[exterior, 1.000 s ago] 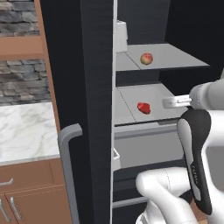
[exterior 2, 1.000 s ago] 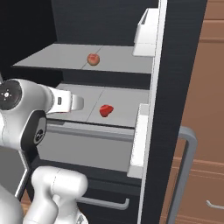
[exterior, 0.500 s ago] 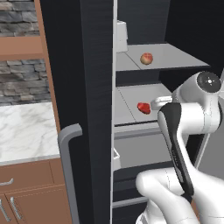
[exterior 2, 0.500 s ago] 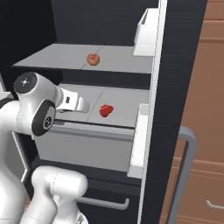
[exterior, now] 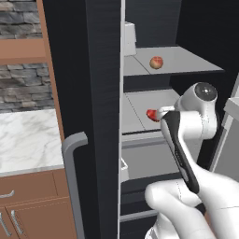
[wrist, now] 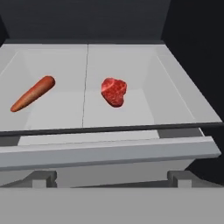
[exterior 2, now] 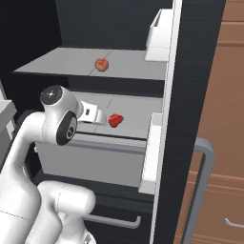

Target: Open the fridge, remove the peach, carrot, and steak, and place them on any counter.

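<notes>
On fridge (exterior 2: 195, 71) shelf, steak (wrist: 114, 91), carrot (wrist: 33, 93), no labels

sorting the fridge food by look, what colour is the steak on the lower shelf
Glossy red with paler marbling; the steak shows best in the hand view.

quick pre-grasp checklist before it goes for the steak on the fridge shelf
1. Fridge door open: ok, shelves exposed.
2. Steak in sight and unblocked: ok, it lies alone on the right half of the lower shelf.
3. Hand open and empty: ok, jaws spread, nothing between them.
4. Hand lined up with the steak: ok, it points at it from just short of it in the right base view.
5. Carrot out of the path: ok, it lies apart on the left half.
6. Peach out of the way: ok, on the shelf above.
</notes>
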Tool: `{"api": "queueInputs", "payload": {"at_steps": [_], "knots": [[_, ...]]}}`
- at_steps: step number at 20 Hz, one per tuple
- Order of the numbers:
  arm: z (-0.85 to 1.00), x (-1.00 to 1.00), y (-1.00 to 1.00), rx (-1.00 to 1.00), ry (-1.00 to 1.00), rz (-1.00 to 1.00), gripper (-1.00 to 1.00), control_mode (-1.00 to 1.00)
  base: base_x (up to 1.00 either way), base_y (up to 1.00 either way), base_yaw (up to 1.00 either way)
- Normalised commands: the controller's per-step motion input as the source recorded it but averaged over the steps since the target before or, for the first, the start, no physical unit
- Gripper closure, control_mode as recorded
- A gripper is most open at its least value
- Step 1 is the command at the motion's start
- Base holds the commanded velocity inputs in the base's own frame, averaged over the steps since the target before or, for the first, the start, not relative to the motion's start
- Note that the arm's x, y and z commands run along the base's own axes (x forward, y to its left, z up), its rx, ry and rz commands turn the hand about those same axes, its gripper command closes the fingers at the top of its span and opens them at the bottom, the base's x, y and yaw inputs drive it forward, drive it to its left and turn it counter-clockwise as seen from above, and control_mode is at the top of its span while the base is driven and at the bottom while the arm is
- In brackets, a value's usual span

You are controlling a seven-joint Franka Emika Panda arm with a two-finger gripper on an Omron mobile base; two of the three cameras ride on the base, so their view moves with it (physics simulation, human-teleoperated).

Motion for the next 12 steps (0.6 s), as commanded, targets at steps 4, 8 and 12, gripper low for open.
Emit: {"api": "queueInputs", "payload": {"at_steps": [4,8,12], "knots": [[-0.29,0.69,-0.02,0.00,0.00,0.00,-1.00,-1.00,0.00,0.00,0.00],[-0.13,0.72,-0.04,0.00,0.05,0.00,-1.00,-1.00,0.00,0.00,0.00],[-0.11,0.71,-0.09,0.00,0.09,0.00,-1.00,-1.00,0.00,0.00,0.00]]}}
